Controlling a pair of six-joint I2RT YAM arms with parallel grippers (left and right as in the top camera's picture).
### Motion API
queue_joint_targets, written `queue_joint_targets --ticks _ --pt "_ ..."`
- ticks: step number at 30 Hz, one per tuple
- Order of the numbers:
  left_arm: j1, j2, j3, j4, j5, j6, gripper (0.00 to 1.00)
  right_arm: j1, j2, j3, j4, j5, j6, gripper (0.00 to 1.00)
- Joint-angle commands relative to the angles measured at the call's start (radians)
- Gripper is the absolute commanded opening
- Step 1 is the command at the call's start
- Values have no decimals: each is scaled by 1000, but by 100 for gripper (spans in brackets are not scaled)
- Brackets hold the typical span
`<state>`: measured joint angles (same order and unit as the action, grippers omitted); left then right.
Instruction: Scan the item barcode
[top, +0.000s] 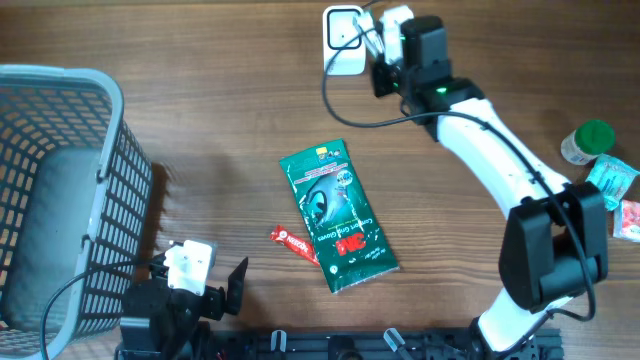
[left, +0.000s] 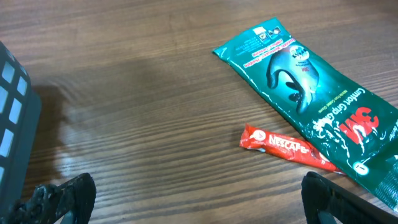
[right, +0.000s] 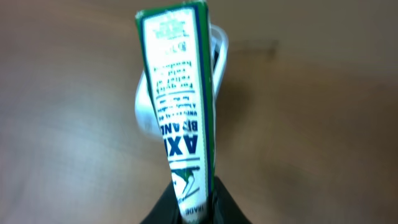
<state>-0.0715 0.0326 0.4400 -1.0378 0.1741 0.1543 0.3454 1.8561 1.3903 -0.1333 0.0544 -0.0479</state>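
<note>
- The right gripper (right: 194, 208) is seen pinching the lower end of a small box (right: 177, 93), with its jaws pressed against the two sides.
- The box is held upright and edge-on to the wrist camera; a white printed face with a green border is shown, and the print is too blurred to be read in full.
- Behind the box a white scanner (top: 343, 38) is seen, blurred in the wrist view; in the overhead view it lies at the far edge of the table (top: 200, 130) with a cable running from it.
- The box is held in the air above the scanner.
- The left gripper (left: 196, 202) is held well above the table at the near edge, its fingers (left: 62, 196) spread wide with nothing between them.
- A grey basket (top: 60, 190) is set at the left side of the table, close to the left gripper.
- A green packet (top: 338, 215) is laid flat in the middle of the table, and a red sachet (top: 293, 241) is laid against its left edge.
- At the right edge, a green-capped bottle (top: 588, 142), a teal packet (top: 612, 180) and a pink packet (top: 630, 217) are grouped together, well apart from the scanner.
</note>
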Motion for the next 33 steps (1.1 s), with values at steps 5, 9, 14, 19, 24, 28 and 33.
queue_joint_targets --ticks 5,9,14,19,24,28,33 --pt "3 -5 -1 5 8 -5 100 40 242 13 308 348 -137 5" --pt "3 -5 -1 5 8 -5 100 61 293 13 373 360 -135 4" --pt "3 -5 -1 5 8 -5 100 89 294 13 409 361 -122 5" --pt "3 -5 -1 5 8 -5 100 46 157 35 117 401 293 4" --pt "3 -5 -1 5 8 -5 100 -216 67 25 -341 476 558 4" --pt "3 -5 -1 5 8 -5 100 -454 123 -10 -340 467 626 4" --pt "3 -5 -1 5 8 -5 100 -614 169 -9 -313 423 621 22"
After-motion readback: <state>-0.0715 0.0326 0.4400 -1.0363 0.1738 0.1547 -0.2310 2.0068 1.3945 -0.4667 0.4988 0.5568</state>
